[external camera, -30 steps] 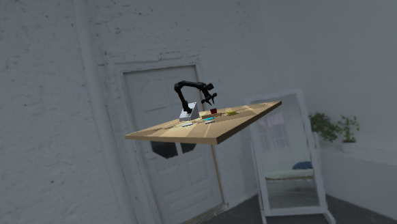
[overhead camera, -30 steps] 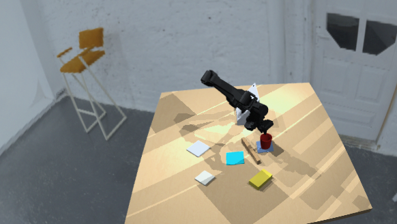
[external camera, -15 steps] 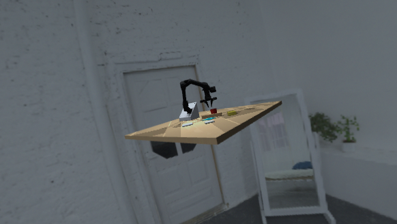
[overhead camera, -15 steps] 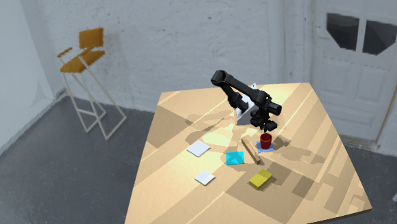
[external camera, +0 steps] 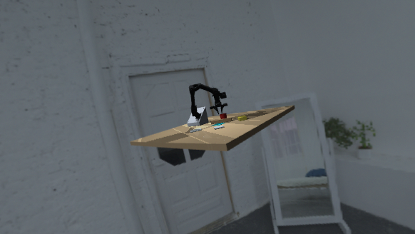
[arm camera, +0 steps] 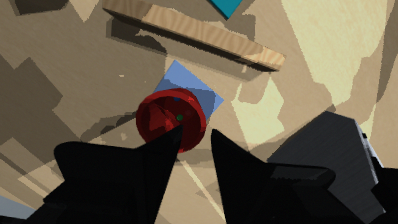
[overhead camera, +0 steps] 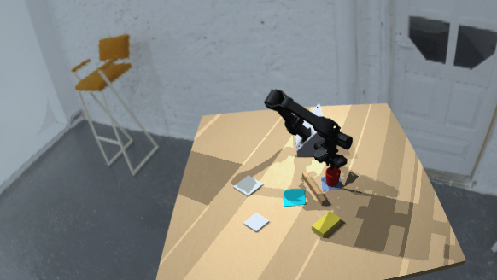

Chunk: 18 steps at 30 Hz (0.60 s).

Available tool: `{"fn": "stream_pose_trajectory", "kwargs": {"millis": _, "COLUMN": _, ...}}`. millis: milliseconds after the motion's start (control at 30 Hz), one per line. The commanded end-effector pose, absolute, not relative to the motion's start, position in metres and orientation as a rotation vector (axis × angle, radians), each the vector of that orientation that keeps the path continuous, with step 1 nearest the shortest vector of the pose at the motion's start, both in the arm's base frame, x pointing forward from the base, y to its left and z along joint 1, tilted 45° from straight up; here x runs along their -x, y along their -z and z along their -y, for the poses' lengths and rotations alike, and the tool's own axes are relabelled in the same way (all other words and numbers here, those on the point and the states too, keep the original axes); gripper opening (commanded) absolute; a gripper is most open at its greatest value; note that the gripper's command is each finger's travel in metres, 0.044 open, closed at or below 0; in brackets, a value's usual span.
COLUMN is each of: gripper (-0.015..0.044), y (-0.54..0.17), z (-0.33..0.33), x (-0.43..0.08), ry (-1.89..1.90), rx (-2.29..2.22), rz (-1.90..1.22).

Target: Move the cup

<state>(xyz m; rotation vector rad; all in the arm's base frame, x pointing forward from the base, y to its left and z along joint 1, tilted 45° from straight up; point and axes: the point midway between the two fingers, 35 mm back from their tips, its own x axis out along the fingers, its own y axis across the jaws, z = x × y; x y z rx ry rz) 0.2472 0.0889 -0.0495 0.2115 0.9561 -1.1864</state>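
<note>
The red cup (overhead camera: 332, 179) (external camera: 223, 116) (arm camera: 148, 116) stands upright on a blue pad (overhead camera: 325, 188) (arm camera: 176, 75). The wrist view shows a green marble (arm camera: 179, 117) and a dark blue one inside it. My gripper (arm camera: 197, 130) is partly open with nothing between its fingers. It points down above the cup; in the wrist view one fingertip overlaps the rim and the other is off to the right. Whether that fingertip touches the cup I cannot tell. A cyan square (overhead camera: 294, 198) (external camera: 219, 124) (arm camera: 227, 7) and two pale squares (overhead camera: 256, 222) (overhead camera: 248, 187) lie flat; which is the other pad is unclear.
A wooden bar (overhead camera: 314, 188) (arm camera: 200, 36) lies between the blue pad and the cyan square. A yellow block (overhead camera: 326, 224) (external camera: 242, 118) lies toward the table's front. The grey angled stand (arm camera: 325, 150) at the arm's base is to the right in the wrist view.
</note>
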Motion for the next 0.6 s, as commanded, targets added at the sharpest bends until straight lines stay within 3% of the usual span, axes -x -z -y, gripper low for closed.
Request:
{"fn": "stream_pose_trajectory", "kwargs": {"millis": 0, "gripper": 0.0148, "y": 0.055, "z": -0.083, "x": -0.246, "ry": 1.186, "rx": -0.202, "rz": -0.956}}
{"fn": "stream_pose_trajectory", "kwargs": {"millis": 567, "gripper": 0.0148, "y": 0.073, "z": -0.063, "x": -0.246, "ry": 1.187, "rx": -0.201, "rz": -0.954}}
